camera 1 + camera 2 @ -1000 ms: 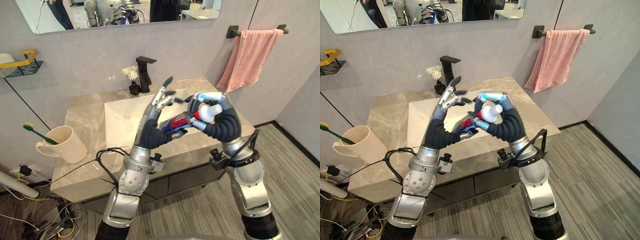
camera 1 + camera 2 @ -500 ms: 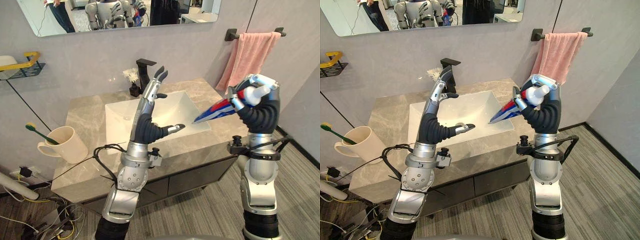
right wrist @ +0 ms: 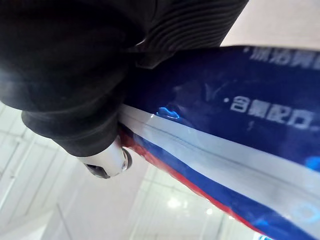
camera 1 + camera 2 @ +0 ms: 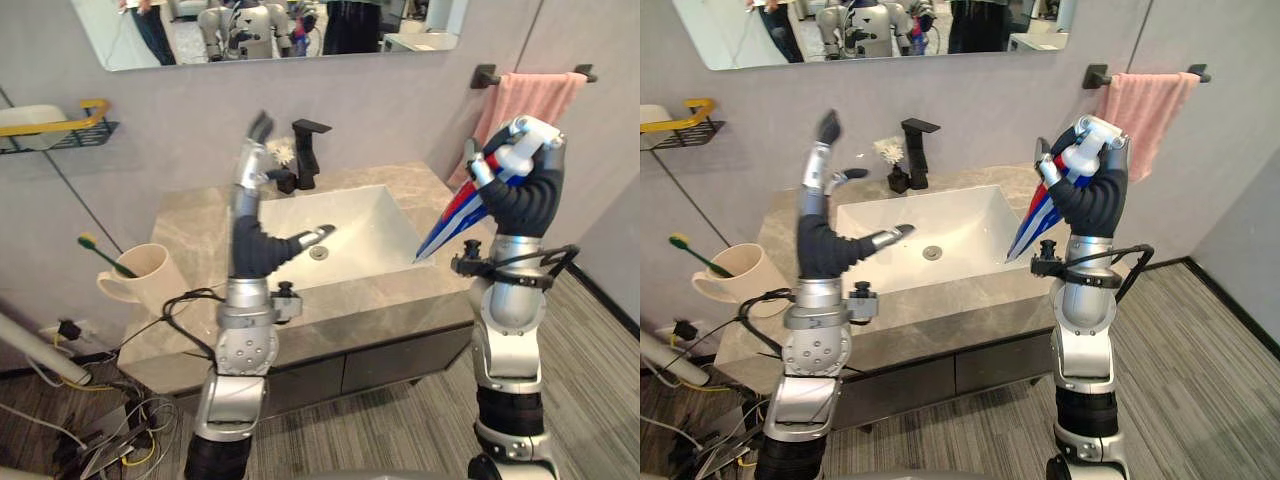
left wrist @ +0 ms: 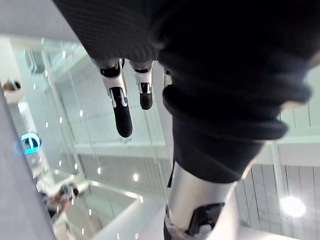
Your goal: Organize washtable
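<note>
The raised right hand (image 4: pixel 1095 195) clasps a red, white and blue toothpaste tube (image 4: pixel 1033 222), white cap uppermost, flat end slanting down toward the sink (image 4: pixel 960 215). The left hand (image 4: pixel 818 200) is raised, fingers straight.

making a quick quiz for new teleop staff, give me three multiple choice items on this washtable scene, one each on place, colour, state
1. Where is the mug?
A) left end of the counter
B) in the sink
C) on the shelf

2. Towel colour?
A) green
B) pink
C) black

3. Left robot hand?
A) shut on the mug
B) shut, empty
C) open

Answers: A, it stands by the counter's left edge; B, the hanging cloth is pink; C, its fingers are straight and hold nothing.
</note>
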